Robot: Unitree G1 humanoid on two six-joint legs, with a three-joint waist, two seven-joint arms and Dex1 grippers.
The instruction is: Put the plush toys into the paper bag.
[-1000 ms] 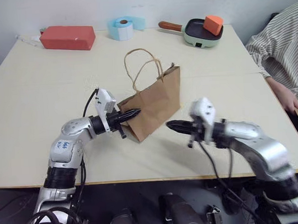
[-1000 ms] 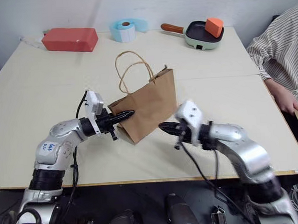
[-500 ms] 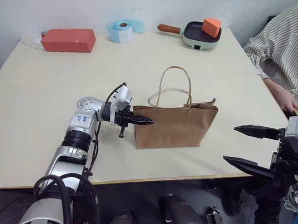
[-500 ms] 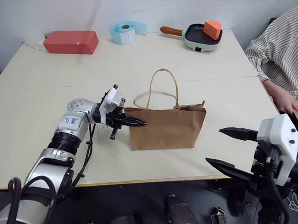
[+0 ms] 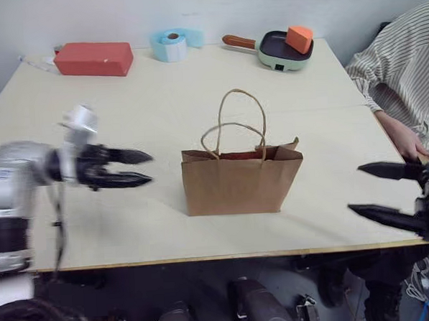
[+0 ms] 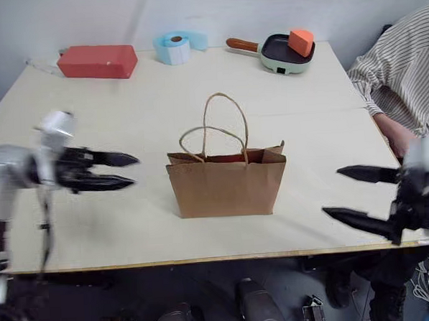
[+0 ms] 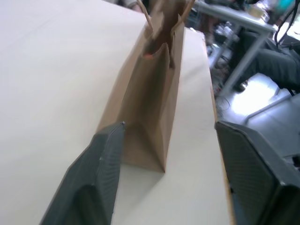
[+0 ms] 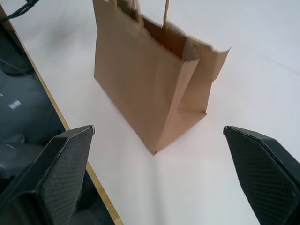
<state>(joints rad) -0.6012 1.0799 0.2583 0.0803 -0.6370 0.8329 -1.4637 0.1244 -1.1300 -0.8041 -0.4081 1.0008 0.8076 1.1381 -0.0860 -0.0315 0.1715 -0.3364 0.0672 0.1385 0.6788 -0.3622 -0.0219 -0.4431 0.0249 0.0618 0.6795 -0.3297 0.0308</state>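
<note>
Since half a second ago the left gripper [image 5: 139, 168] has let go of the bag's end and drawn away to the robot's left, and its black fingers, pinched shut then, are now spread apart with nothing between them. The bag keeps the upright stance it had then, whereas a second ago it was tipped between the two grippers.

The plain brown kraft paper bag [image 5: 241, 181] with two twisted paper-cord loop handles stands upright near the front edge of the pale wooden table [image 5: 161, 98], its mouth open upward. A sliver of red [image 6: 227, 158] shows just inside the rim; whether that is one of the plush toys cannot be told.

The left gripper hangs above the table well to the bag's left, fingers pointing towards it. The right gripper [image 5: 378, 191] hangs at the table's front right corner, well apart from the bag, its fingers wide open and empty.

Along the far edge lie a red rectangular brick-like box [image 5: 94, 58], a pale blue roll of tape [image 5: 170, 45], and a green pan with a brown handle [image 5: 280, 49] carrying an orange block [image 5: 299, 37]. A person in a striped sleeve [image 5: 400, 64] sits at the right side, one hand [image 5: 408, 143] resting on the table edge.
</note>
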